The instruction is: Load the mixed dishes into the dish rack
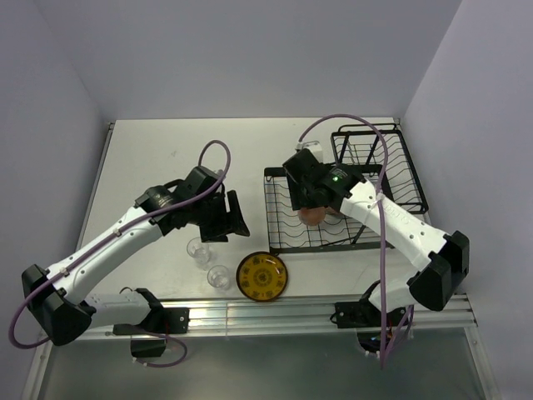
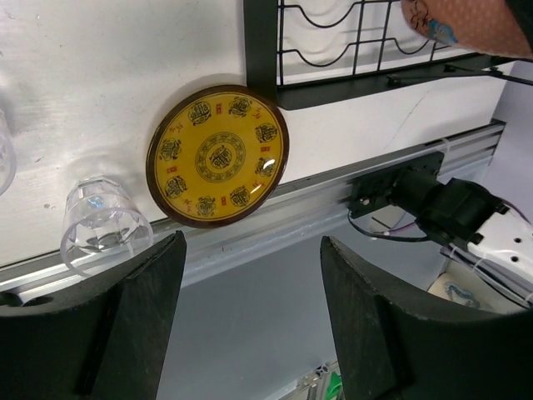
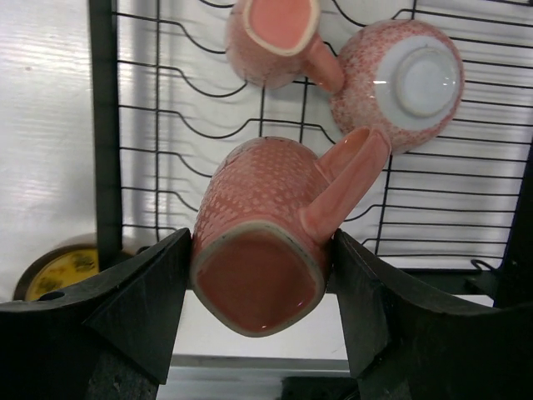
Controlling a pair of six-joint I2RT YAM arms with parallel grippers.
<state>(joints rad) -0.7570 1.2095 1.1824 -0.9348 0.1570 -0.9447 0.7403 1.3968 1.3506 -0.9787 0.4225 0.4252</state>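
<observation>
Black wire dish rack (image 1: 269, 212) sits centre-right in the top view, the right end effector (image 1: 312, 215) over it. Left wrist view: left end effector (image 2: 250, 325) spread and empty, yellow plate (image 2: 218, 156) above it, glass (image 2: 104, 227) lower left. Right wrist view: right end effector pinches a pink mug (image 3: 262, 242) base-up, presumably for draining, below another mug (image 3: 275, 37) and upturned bowl (image 3: 400, 83)

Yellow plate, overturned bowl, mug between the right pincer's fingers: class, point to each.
yellow plate (image 2: 218, 156), left wrist view, central medallion.
pink bowl (image 3: 425, 79), right wrist view, white underside.
salmon-pink mug (image 3: 266, 196), right wrist view, speckled side wall.
</observation>
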